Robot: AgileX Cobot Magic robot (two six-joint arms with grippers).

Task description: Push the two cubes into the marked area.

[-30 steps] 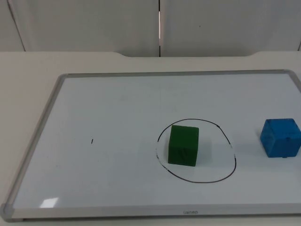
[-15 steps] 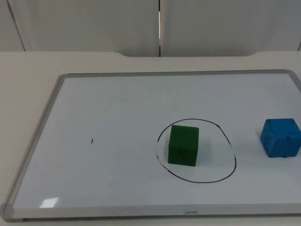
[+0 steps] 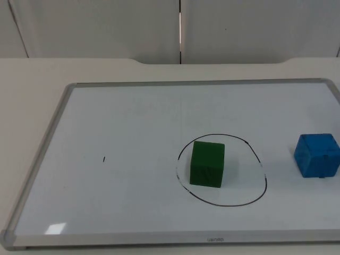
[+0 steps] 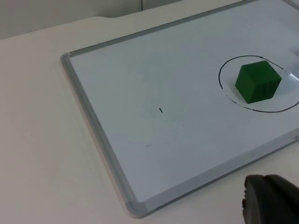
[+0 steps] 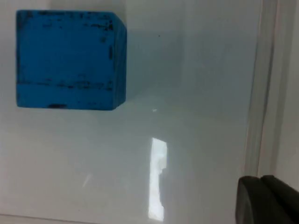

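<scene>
A green cube sits on the whiteboard inside the hand-drawn black oval, toward its left side. The blue cube rests on the board to the right of the oval, apart from its line. In the left wrist view the green cube lies well ahead of my left gripper, which is shut and hangs off the board's near edge. In the right wrist view the blue cube stands close ahead of my right gripper, which is shut on nothing and beside the board's frame.
The whiteboard's grey metal frame forms a low raised edge all around. A small black tick mark is on the board's left half. The grey partition wall closes the table at the back.
</scene>
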